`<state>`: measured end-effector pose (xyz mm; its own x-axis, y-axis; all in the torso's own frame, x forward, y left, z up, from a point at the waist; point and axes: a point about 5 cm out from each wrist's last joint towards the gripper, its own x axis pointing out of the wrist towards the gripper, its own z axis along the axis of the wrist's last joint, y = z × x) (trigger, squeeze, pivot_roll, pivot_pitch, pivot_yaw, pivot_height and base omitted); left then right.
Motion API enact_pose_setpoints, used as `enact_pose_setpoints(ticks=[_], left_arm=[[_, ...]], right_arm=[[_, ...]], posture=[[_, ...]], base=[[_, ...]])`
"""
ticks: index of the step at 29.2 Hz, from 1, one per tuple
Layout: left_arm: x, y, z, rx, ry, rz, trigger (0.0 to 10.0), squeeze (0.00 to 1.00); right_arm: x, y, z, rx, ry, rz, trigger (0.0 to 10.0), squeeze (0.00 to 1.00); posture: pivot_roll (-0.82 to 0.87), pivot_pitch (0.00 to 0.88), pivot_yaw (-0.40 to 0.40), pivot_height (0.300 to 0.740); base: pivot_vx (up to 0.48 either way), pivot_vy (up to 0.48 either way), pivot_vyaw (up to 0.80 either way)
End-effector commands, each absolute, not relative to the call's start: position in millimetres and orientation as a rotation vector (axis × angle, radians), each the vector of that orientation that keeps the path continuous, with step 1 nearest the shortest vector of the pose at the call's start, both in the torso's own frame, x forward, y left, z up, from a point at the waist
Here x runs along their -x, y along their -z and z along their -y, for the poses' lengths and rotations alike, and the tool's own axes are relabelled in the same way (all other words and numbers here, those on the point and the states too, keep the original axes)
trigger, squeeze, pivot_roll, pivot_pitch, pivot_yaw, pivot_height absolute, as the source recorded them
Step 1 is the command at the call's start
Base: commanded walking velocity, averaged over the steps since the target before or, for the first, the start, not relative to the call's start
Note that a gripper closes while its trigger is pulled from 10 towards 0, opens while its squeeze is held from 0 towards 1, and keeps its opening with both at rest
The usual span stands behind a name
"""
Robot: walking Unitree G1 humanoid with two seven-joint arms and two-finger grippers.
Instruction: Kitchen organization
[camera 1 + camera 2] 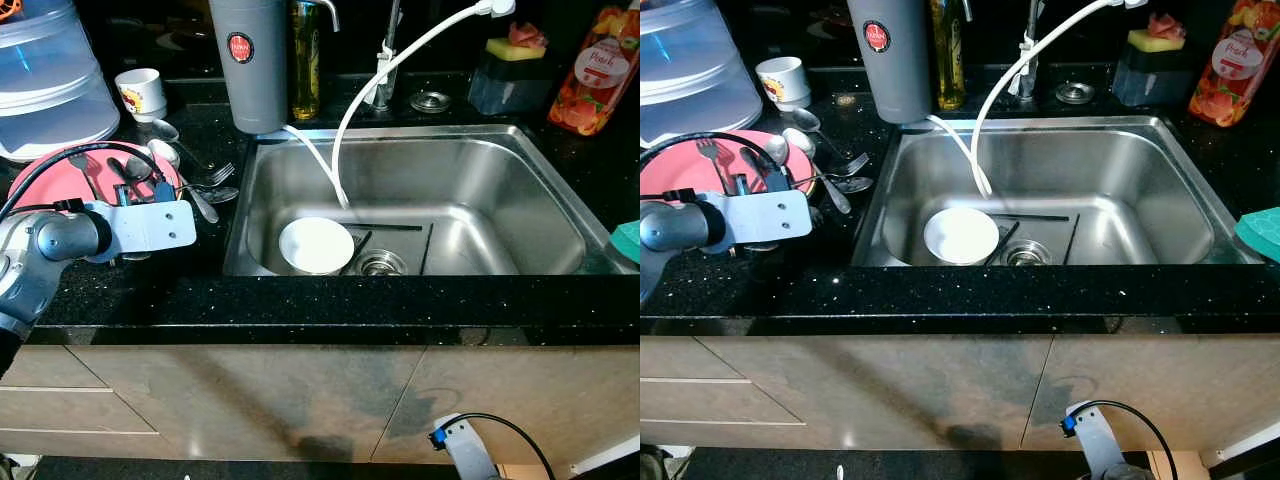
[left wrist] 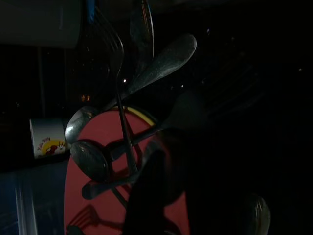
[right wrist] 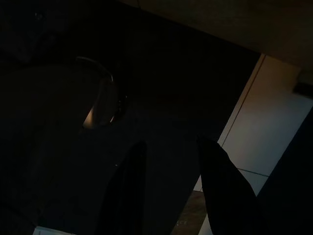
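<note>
L gripper (image 2: 161,196) is over the round pink plate (image 1: 62,178) on the black speckled countertop (image 1: 300,295), left of the sink. In the head views its white wrist bracket hides the fingers. In the L wrist view one dark finger (image 2: 146,196) lies over the plate among the cutlery; the other side is lost in shadow, so can't tell how far apart the fingers stand or whether they hold or touch anything.

The plate carries a heap of steel cutlery: several spoons (image 2: 90,159) and a fork (image 1: 708,152), handles crossing. More spoons and a fork (image 1: 215,175) lie on the counter just beside the plate, toward the sink.

Stainless steel sink basin (image 1: 480,190) holds a round white bowl (image 1: 316,245) near its front-left, just beside the drain (image 1: 380,264). A white hose (image 1: 400,60) curves down into the basin.

Behind the sink: grey cylindrical canister w/ red round badge (image 1: 248,60), bottle of yellow oil (image 1: 305,60), dark holder w/ yellow sponge (image 1: 510,70), orange-red bottle (image 1: 595,70). Left rear: small white cup w/ red-yellow print (image 1: 142,93) and a clear plastic container (image 1: 50,80).

R gripper (image 3: 168,191) hangs low by the cabinet front; R wrist view is very dark, two fingers showing w/ a clear gap between them, holding nothing.
</note>
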<state>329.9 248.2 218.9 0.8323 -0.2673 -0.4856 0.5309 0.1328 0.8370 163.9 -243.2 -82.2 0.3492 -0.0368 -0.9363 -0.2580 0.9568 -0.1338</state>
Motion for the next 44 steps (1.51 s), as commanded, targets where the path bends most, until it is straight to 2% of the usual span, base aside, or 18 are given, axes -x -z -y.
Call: enact_pose_setpoints(ticks=[1, 15, 17, 19, 27, 33, 34, 35, 36, 38, 40, 44], left_arm=[[-329, -217, -251, -1.312, 0.579, -0.248, 0.0, 0.0], [-332, -227, -250, -1.323, 0.546, -0.176, 0.0, 0.0], [-333, -231, -247, -1.318, 0.536, -0.136, 0.0, 0.0], [-338, -250, -239, -1.304, 0.477, -0.002, 0.0, 0.0], [-343, -291, -237, -1.375, 0.293, 0.214, 0.0, 0.0], [-340, -311, -219, -1.164, 0.324, 0.385, 0.0, 0.0], [-340, -312, -211, -1.039, 0.369, 0.416, 0.3, 0.0], [-338, -313, -202, -0.896, 0.425, 0.444, 4.4, 0.0], [-335, -315, -189, -0.695, 0.508, 0.477, 10.0, 0.0], [-327, -320, -165, -0.38, 0.662, 0.536, 10.0, 0.0], [-305, -331, -124, 0.03, 0.951, 0.605, 10.0, 0.0], [-295, -331, -113, 0.114, 1.077, 0.621, 10.0, 0.0]], right_arm=[[-161, 84, 243, 0.281, -0.146, -1.217, 10.0, 0.0], [-161, 83, 243, 0.286, -0.149, -1.218, 10.0, 0.0], [-161, 83, 243, 0.286, -0.15, -1.218, 10.0, 0.0], [-161, 83, 243, 0.288, -0.151, -1.219, 10.0, 0.0], [-161, 83, 243, 0.291, -0.154, -1.22, 10.0, 0.0], [-161, 83, 243, 0.291, -0.155, -1.22, 10.0, 0.0], [-161, 83, 243, 0.291, -0.155, -1.22, 10.0, 0.0], [-161, 83, 243, 0.292, -0.155, -1.22, 10.0, 0.0], [-161, 83, 243, 0.291, -0.152, -1.219, 10.0, 0.0], [-161, 83, 243, 0.288, -0.146, -1.218, 10.0, 0.0], [-161, 83, 244, 0.284, -0.14, -1.224, 10.0, 0.0], [-161, 83, 244, 0.293, -0.149, -1.23, 10.0, 0.0]], posture=[[0.03, 0.0, 0.027, 0.74], [0.04, 0.0, 0.027, 0.74], [0.04, 0.0, 0.026, 0.74], [0.04, 0.0, 0.024, 0.74], [0.04, 0.0, 0.027, 0.74], [0.04, 0.0, 0.028, 0.74], [0.04, 0.0, 0.027, 0.74], [0.04, 0.0, 0.027, 0.74], [0.03, 0.0, 0.027, 0.74], [0.03, 0.0, 0.03, 0.74], [0.02, 0.0, 0.031, 0.74], [0.02, 0.0, 0.034, 0.74]], base=[[0.0, 0.0, 0.0], [0.0, 0.0, 0.0], [0.0, 0.0, 0.0], [0.0, 0.0, 0.0], [0.0, 0.0, 0.0], [0.0, 0.0, 0.0], [0.0, 0.0, 0.0], [0.0, 0.0, 0.0], [0.0, 0.0, 0.0], [0.0, 0.0, 0.0], [0.0, 0.0, 0.0], [0.0, 0.0, -0.36]])
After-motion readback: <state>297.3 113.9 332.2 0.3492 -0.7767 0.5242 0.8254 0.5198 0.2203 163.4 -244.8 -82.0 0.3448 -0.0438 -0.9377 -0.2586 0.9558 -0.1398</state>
